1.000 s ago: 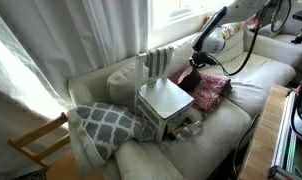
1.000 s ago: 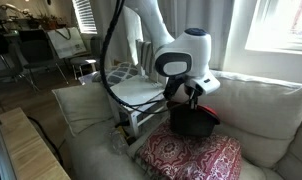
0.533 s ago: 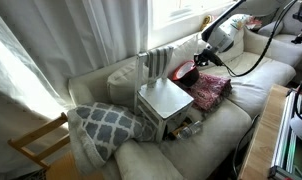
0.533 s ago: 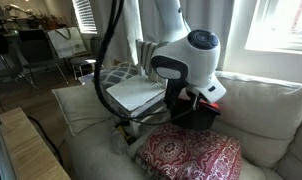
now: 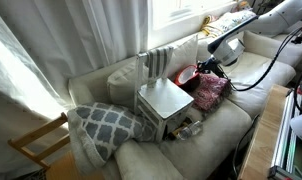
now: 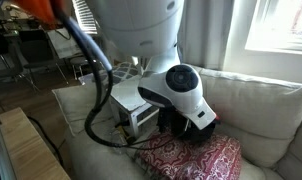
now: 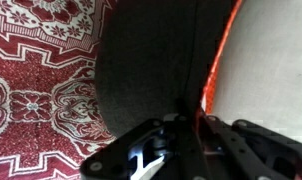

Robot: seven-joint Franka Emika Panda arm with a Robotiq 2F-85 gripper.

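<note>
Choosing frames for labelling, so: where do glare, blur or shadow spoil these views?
In an exterior view the window is blown out white; in an exterior view the arm looms large and soft. Wrist view: slightly blurred, the dark object featureless, the pincer lost in shadow.

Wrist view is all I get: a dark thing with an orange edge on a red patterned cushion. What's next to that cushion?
Observer: A white chair stands on the sofa right beside the cushion and the dark thing.
Operator: Anything beyond the chair?
Observer: A grey pillow with a white lattice lies past it on the sofa.
Operator: Where does the arm come from?
Observer: The arm comes from the sofa end away from the chair.
</note>
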